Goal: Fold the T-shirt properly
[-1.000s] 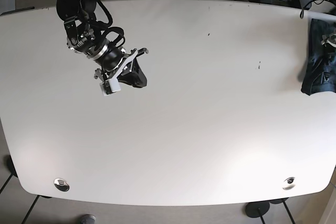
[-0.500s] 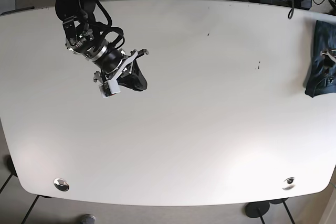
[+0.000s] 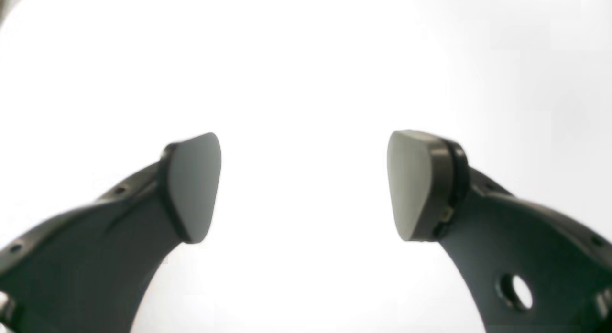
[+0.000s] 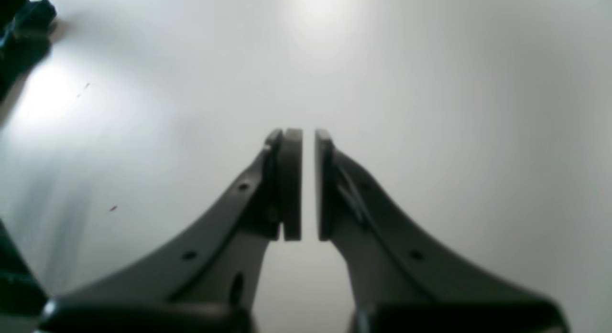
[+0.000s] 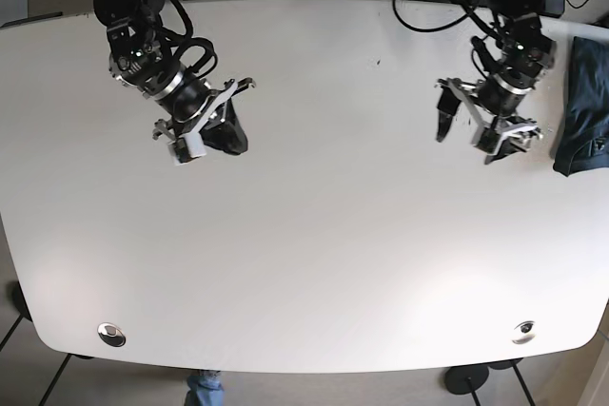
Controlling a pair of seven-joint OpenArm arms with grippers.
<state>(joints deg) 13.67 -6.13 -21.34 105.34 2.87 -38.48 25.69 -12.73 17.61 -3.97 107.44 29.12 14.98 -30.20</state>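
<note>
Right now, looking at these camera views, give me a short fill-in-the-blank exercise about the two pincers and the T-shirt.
1. The left pincer has its jaws wide ____.
2. The right pincer has its jaws nearly ____, with nothing between them.
3. In the base view, the dark blue T-shirt lies at the table's ____ edge.
4. The T-shirt is held by ____ pincer.

Missing words: open; shut; right; neither

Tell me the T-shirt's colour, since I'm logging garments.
Dark blue. The T-shirt shows best in the base view, folded at the table's right edge.
</note>
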